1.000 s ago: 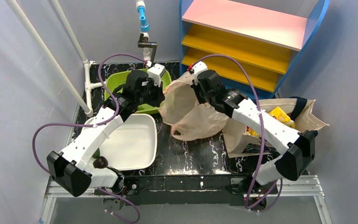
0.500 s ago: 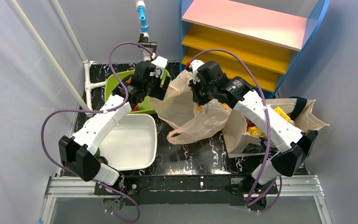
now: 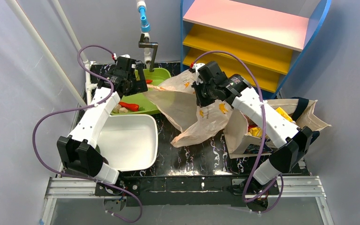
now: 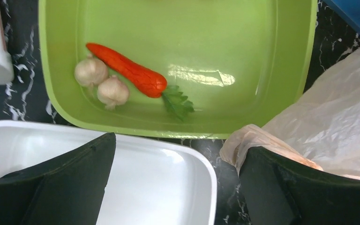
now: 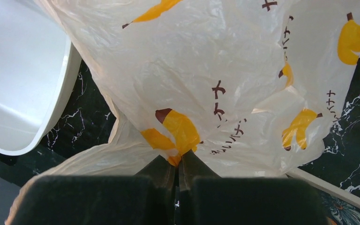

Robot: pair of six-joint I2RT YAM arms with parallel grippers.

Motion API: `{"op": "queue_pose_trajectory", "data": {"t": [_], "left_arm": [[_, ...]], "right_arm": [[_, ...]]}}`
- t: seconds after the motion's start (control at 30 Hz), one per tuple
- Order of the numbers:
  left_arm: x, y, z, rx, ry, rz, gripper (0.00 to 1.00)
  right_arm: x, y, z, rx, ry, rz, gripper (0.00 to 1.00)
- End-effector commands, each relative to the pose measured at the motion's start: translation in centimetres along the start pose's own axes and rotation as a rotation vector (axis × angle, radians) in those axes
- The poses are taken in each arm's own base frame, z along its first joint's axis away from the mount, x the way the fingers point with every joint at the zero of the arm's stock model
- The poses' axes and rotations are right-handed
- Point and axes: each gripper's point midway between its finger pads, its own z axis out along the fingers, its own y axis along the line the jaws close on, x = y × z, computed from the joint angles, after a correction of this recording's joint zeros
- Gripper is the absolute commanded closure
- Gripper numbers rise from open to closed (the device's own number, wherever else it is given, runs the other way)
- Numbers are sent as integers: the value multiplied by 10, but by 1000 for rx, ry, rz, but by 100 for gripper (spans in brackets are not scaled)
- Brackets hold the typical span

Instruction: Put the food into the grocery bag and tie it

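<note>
The grocery bag, thin beige plastic with yellow banana marks, lies slumped in the middle of the table. My right gripper is shut on a pinch of the bag and holds that part up. My left gripper hangs open above the green basin, holding nothing. A fold of the bag rests against its right finger. In the basin lie a long orange-red carrot, two garlic bulbs and a green leaf. A small red piece shows at the basin's far side.
A white tub sits at the near left, touching the basin. A cream canvas tote with a yellow packet stands at the right. A coloured shelf rises behind, with white pipes and a tap at the back left.
My left gripper let go of the bag, opened wide and swung left over the green basin. The bag's mouth stretched left over the basin. My right gripper kept its grip.
</note>
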Motion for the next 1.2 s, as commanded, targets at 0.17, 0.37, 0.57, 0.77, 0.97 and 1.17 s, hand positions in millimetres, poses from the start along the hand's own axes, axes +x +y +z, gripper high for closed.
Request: {"op": "queue_pose_trajectory", "data": {"t": [0.17,0.37,0.57,0.77,0.97,1.17], "left_arm": [[22,-82,-48,547,209,-33,3],[44,-96,-84,757,210,-11,2],[-7,-97,-121,750,88,-161,2],[-47,-16,-112,204,-33,-442,7],[-44,13,-81,3,-78,-622,4],[-22,35,-32,-198,64,-823,2]], "right_arm": [[-31,-11,-9,19,-59,90,99],[-47,-5,-9,-9,-84,105,99],[-40,-7,-4,-10,-58,123,99],[-33,-13,-5,8,-48,135,99],[-27,-17,-9,22,-42,137,99],[-18,-22,-13,47,-20,138,99]]}}
